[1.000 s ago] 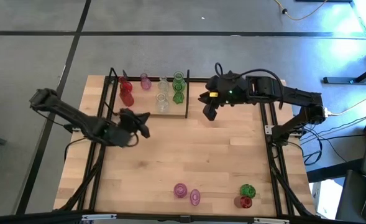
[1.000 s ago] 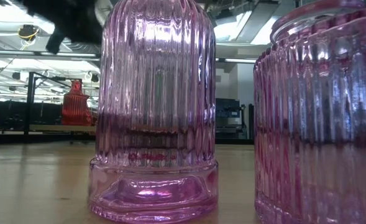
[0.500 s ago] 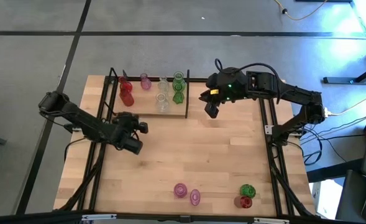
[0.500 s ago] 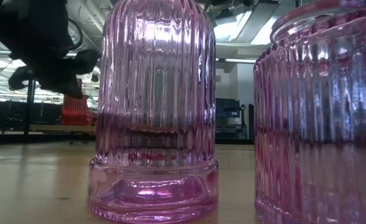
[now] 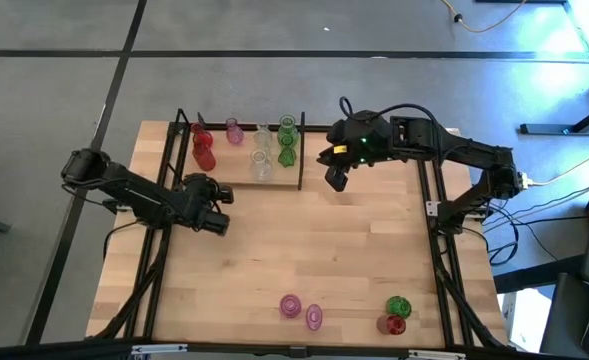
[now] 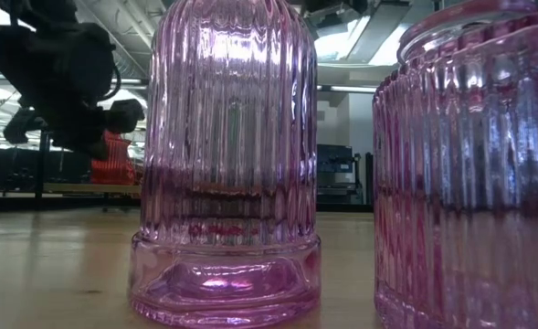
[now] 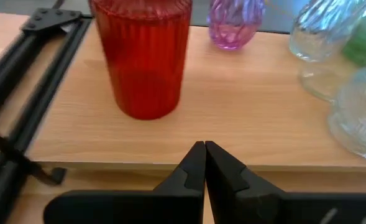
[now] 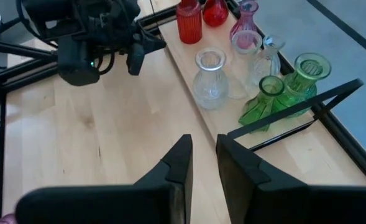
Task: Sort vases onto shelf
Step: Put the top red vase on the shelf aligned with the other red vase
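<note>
High view: left tool (image 5: 217, 196) slightly further left than before.

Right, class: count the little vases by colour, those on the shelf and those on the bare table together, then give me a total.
Red vases: 3
Pink vases: 3
Clear vases: 3
Green vases: 3
Total: 12

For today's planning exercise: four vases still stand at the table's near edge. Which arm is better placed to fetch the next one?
Probably the right. Its claw is slightly open and empty beside the shelf; the left claw is shut. The remaining vases lie toward the right.
</note>
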